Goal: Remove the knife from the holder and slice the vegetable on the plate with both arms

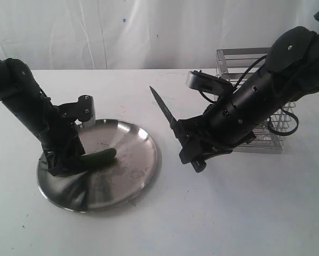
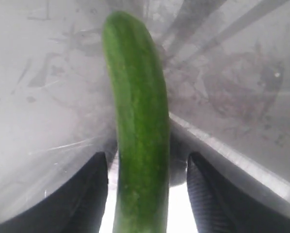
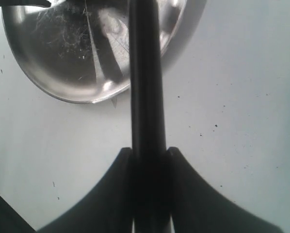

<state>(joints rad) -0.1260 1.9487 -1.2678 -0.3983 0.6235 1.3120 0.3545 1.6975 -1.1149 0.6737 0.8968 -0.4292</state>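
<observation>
The vegetable (image 1: 102,156), a glossy dark-green cucumber, lies on the left part of the steel plate (image 1: 133,160). My left gripper (image 1: 69,162) stands at the plate's left rim. It is open, and its fingers (image 2: 97,194) straddle the near end of the vegetable (image 2: 137,111) with a thin gap on each side. My right gripper (image 1: 190,145) hovers right of the plate, shut on the black knife (image 1: 162,108). The blade points up and away to the left. In the right wrist view the knife (image 3: 146,73) runs out between the closed fingers (image 3: 118,194) over the plate's rim (image 3: 62,94).
The wire holder (image 1: 239,58) stands at the back right, partly hidden behind the right arm (image 1: 266,90). Bare white table lies in front of the plate and between the plate and the holder. A white backdrop closes the far side.
</observation>
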